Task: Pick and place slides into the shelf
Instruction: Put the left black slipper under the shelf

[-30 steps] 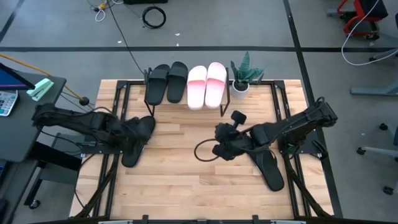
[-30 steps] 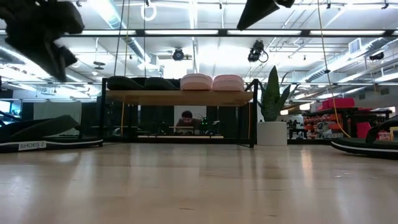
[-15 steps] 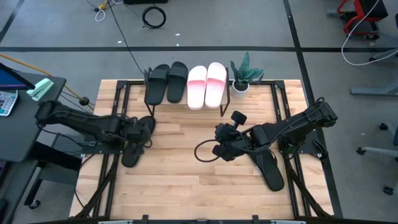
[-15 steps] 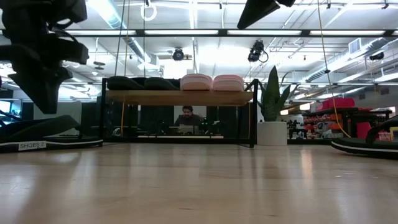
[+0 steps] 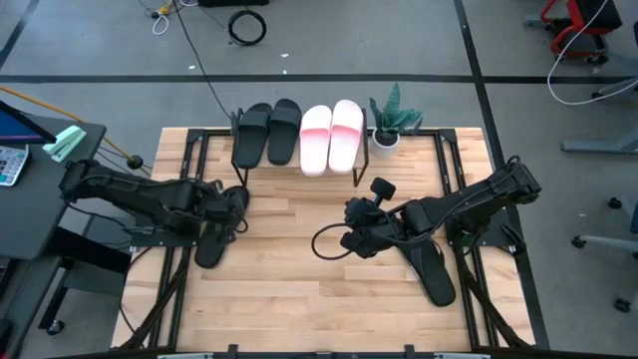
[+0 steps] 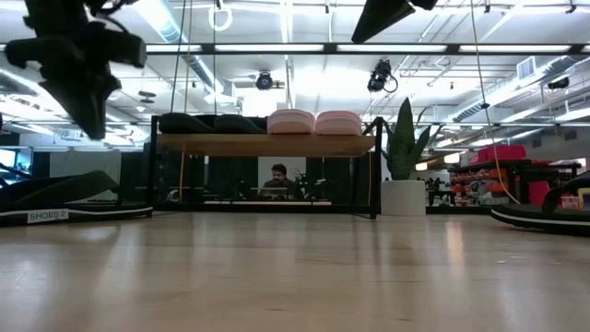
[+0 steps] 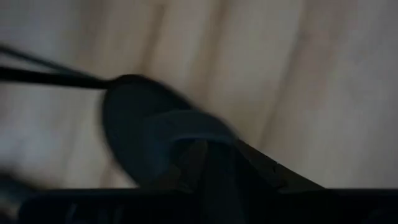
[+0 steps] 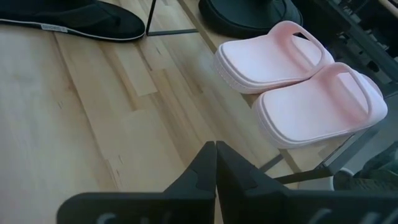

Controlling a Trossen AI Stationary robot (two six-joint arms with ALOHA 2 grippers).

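Note:
The shelf (image 6: 267, 144) stands at the table's far edge. Two black slides (image 5: 269, 130) and two pale pink slides (image 5: 332, 135) lie on its top board. A thin black slide (image 5: 211, 244) lies flat on the table's left side; it also shows in the left wrist view (image 7: 140, 118). My left gripper (image 5: 227, 204) hovers partly open just above that slide's far end, well clear of the table in the low view (image 6: 95, 129). A second thin black slide (image 5: 431, 271) lies on the right side, under my right arm. My right gripper (image 5: 351, 224) hangs shut over mid-table.
A potted plant (image 5: 389, 125) stands at the shelf's right end. A cable loop (image 5: 329, 241) hangs beside my right gripper. Bare boards (image 5: 289, 289) stretch across the table's middle and near side. A person (image 6: 278, 180) sits in the room beyond the shelf.
My left gripper came down over the left thin slide, then rose a little and shifted toward the table's right, turning as it went. The slide stayed flat on the table. My right arm kept still.

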